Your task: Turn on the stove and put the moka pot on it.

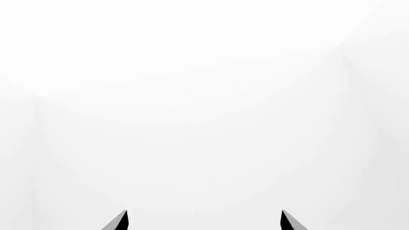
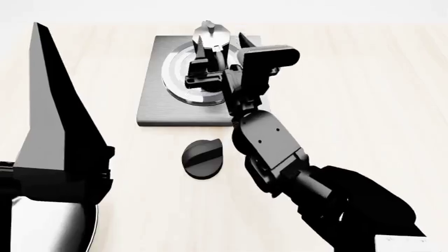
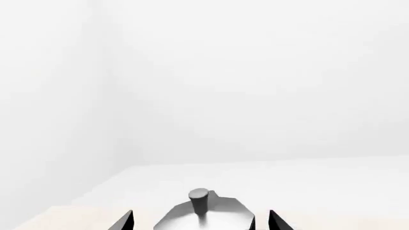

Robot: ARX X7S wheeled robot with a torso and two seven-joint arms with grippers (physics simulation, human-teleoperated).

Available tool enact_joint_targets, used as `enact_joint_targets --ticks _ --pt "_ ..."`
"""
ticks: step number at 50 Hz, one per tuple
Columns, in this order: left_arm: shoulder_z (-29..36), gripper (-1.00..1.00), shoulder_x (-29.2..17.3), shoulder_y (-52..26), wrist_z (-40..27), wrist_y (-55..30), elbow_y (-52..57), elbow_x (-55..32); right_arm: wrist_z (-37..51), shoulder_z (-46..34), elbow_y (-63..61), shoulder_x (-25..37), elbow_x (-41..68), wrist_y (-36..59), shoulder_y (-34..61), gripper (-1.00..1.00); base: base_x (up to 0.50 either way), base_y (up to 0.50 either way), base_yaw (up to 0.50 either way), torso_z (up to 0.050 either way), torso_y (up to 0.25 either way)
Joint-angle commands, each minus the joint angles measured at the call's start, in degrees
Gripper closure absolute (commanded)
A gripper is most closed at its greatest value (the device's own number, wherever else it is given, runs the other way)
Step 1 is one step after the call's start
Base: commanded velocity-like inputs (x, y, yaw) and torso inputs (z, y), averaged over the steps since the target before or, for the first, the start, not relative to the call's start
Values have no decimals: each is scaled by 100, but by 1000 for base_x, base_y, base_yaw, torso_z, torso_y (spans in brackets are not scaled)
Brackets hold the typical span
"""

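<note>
The right gripper (image 2: 218, 52) has its fingers spread on either side of the moka pot (image 2: 212, 38); whether they touch it I cannot tell. The pot stands upright on the round burner of the stove (image 2: 155, 100), long axis vertical, silver lid and top knob uppermost. The black knob (image 2: 203, 158) lies on the table (image 2: 364, 94) just in front of the slab. The left gripper (image 1: 204, 221) is open, holding nothing. No writing is readable.

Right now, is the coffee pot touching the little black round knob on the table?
Apart. In the head view the moka pot stands on the stove, while the knob lies on bare table nearer the robot, off the slab.
</note>
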Motion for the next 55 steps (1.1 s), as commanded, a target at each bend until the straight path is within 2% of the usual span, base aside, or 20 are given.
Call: enact_joint_targets --ticks 1,8,18,35,38,47,55 --pt "-64 -100 -8 -67 44 -16 -14 -101 837 -109 -1539 746 -362 -217 418 -100 0 0 0 0 0" --pt "-206 -100 -31 -341 182 -209 -12 -439 1941 -216 -3391 1657 -911 37 1125 -100 0 0 0 0 0" --pt "-417 -100 -21 -621 601 -142 -274 -677 3215 -200 -5074 2569 -1288 819 2102 -100 0 0 0 0 0" --pt "-812 -100 -61 -1014 1096 -12 -507 -1064 4109 13 -7025 4111 -1168 1743 3272 -100 0 0 0 0 0" --pt "-909 -100 -9 -1115 1181 -27 -525 -1159 4401 61 -7544 4542 -1127 1973 3498 -100 0 0 0 0 0" --pt "-1138 -100 199 -1347 1102 -451 -342 -999 4954 148 -8735 5510 -1411 2408 3873 -100 0 0 0 0 0" --pt "-1538 -100 231 -1801 1012 -834 -27 -1319 5174 214 -9635 6253 -1560 2694 4078 -100 0 0 0 0 0"
